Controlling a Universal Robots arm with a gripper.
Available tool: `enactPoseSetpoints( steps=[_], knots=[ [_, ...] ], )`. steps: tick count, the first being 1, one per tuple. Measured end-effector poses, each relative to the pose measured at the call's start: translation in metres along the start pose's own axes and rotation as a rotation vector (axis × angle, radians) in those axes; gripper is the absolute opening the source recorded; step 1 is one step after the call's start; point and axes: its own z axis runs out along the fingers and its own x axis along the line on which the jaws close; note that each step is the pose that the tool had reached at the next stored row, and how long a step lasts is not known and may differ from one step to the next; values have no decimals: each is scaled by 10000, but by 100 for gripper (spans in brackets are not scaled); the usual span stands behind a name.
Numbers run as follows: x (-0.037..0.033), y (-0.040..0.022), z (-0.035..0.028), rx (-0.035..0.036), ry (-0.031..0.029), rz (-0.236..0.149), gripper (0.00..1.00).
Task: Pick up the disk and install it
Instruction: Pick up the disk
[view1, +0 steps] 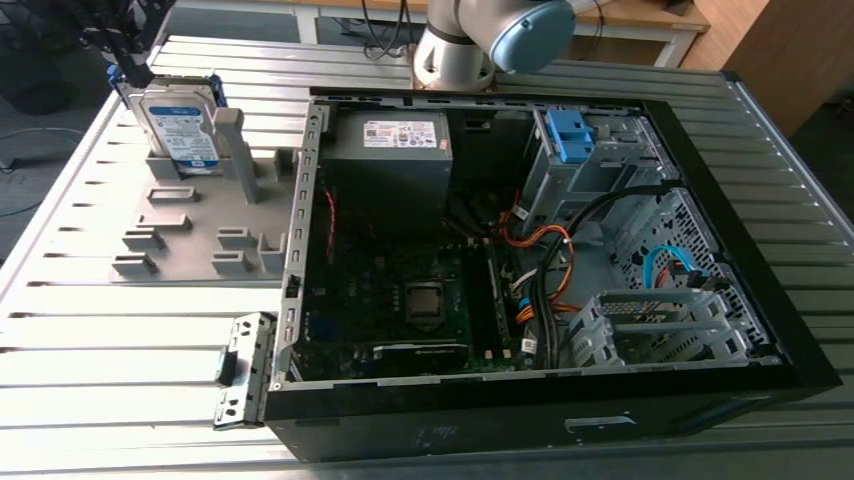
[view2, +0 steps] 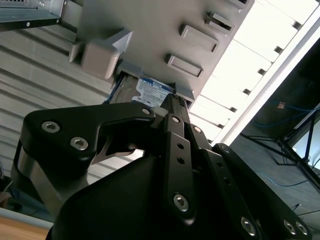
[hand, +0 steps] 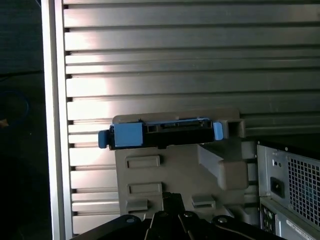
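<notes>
Findings. The disk (view1: 180, 125) stands on edge in a slot of a grey holder (view1: 200, 215) at the upper left of the exterior view, its white-and-blue label facing the camera. The holder lies on the slatted metal table (view1: 107, 350), on the exterior view's left of the open computer case (view1: 534, 425); the disk is outside the case.

The gripper (view1: 127, 55) hangs just above the disk's top edge, at the frame's upper left corner. In the first wrist view the gripper (hand: 170, 197) is clear of the disk (hand: 160, 134), with bare holder between them. In the second wrist view the gripper (view2: 173, 100) is drawn together to a narrow point and holds nothing.

Inside the case, a grey box (view1: 390, 165) sits at upper centre and a blue bracket (view1: 567, 135) to its right.
</notes>
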Motion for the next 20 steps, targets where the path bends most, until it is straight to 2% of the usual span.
enactPoseSetpoints(
  steps=[11, 20],
  knots=[
    [0, 0, 0, -26, -9, -897, 11],
    [0, 0, 0, -41, -14, -1416, 11]
  ],
)
